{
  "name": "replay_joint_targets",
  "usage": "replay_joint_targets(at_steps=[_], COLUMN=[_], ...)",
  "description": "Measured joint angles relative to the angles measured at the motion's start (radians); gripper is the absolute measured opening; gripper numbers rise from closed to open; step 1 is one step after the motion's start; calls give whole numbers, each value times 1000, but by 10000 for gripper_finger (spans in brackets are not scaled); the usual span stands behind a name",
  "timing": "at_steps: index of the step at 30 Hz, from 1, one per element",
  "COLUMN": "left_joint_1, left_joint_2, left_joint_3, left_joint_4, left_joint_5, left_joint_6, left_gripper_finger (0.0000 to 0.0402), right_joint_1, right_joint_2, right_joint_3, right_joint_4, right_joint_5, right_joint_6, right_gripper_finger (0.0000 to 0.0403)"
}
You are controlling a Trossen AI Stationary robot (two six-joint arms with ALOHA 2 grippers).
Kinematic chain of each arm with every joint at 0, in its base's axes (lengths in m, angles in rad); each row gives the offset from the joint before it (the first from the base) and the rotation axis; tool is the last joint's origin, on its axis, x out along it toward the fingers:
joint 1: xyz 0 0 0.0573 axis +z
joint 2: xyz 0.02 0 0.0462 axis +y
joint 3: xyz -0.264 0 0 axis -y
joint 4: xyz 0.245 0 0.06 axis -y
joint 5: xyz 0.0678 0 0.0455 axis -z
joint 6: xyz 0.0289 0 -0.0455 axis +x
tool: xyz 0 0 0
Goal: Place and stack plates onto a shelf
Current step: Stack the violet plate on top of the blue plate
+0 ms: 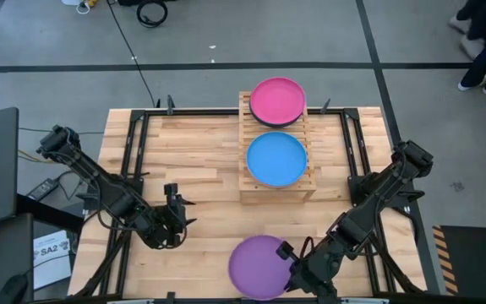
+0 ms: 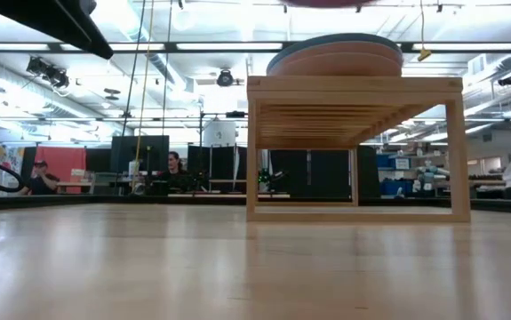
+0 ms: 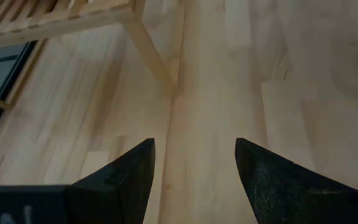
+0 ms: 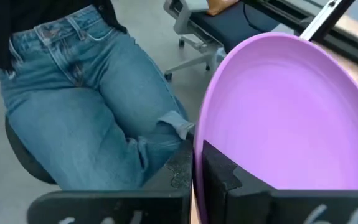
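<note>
A purple plate (image 1: 258, 267) sits at the table's near edge, held by my right gripper (image 1: 292, 256), which is shut on its rim. It fills the right wrist view as a purple plate (image 4: 284, 112). The light-wood shelf (image 1: 251, 190) stands at the table's far middle. A blue plate (image 1: 276, 159) lies on its nearer tier and a magenta plate (image 1: 278, 101) on its farther tier. In the low view the shelf (image 2: 353, 89) carries stacked plates (image 2: 335, 55). My left gripper (image 1: 175, 211) is open above bare wood, left of the shelf; it also shows in my left gripper (image 3: 194, 146) wrist view. My right gripper pinches the purple plate's rim (image 4: 207, 140) on the side toward the table's right. One finger (image 4: 219, 165) lies on the inner face and the other finger (image 4: 179, 168) on the outer face. The plate is tilted and reaches out past the near edge; whether any part rests on the table I cannot tell.
A black metal frame (image 1: 133, 143) runs along the left and right sides of the table. A shelf leg (image 3: 157, 62) stands ahead of the left fingers. A seated person's jeans (image 4: 85, 99) show just beyond the near edge. Bare wood (image 1: 192, 160) lies left of the shelf.
</note>
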Motion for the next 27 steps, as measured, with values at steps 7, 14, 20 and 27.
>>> replay_joint_targets(at_steps=[7, 14, 20, 27], left_joint_1=[5, 10, 10, 10], left_joint_2=[2, 3, 3, 3], left_joint_3=[-25, -25, -25, -25], left_joint_4=[112, 121, 124, 126], left_joint_5=[0, 0, 0, 0], left_joint_6=[80, 89, 89, 89], left_gripper_finger=[228, 228, 228, 228], right_joint_1=[-1, -6, -39, -99], right_joint_2=[0, 0, 0, 0], right_joint_3=[170, 323, 421, 491], right_joint_4=[-221, -402, -555, -759], right_joint_5=[66, 147, 193, 242], right_joint_6=[-94, -213, -304, -316], right_gripper_finger=[20, 20, 20, 20])
